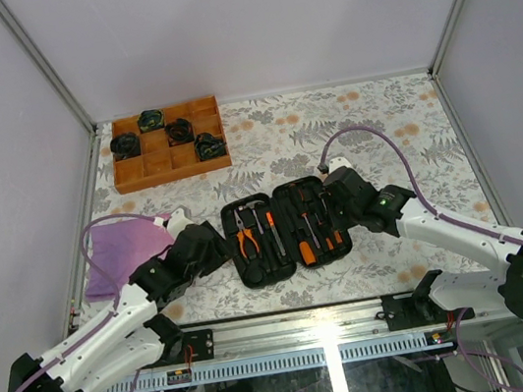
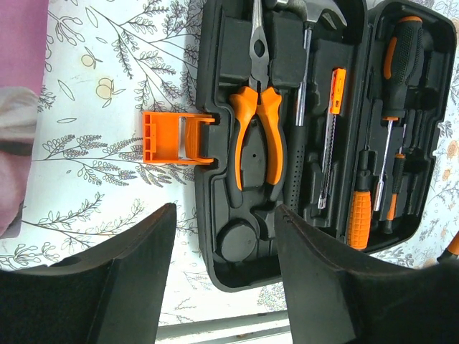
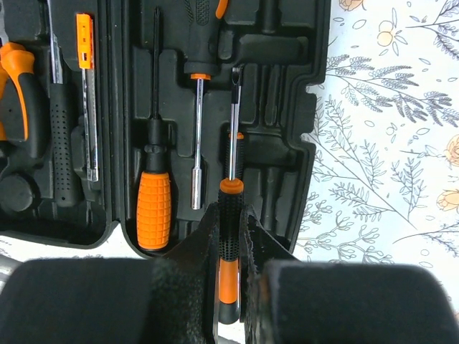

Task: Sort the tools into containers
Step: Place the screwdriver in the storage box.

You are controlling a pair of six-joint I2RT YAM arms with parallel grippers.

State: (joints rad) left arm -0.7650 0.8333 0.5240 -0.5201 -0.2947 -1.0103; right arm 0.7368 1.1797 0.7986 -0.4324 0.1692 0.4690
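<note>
The black tool case lies open in the middle of the table, with its orange latch sticking out to the left. In its left half lie orange-handled pliers, a hammer and an orange utility knife. The right half holds a stubby orange screwdriver and a steel driver. My left gripper hangs open over the case's near left corner, holding nothing. My right gripper is shut on a slim black-and-orange screwdriver whose shaft points into the case's right half.
A brown wooden compartment tray with several dark round objects stands at the back left. A purple cloth lies left of the case beside the left arm. The metal frame rail runs along the table's near edge.
</note>
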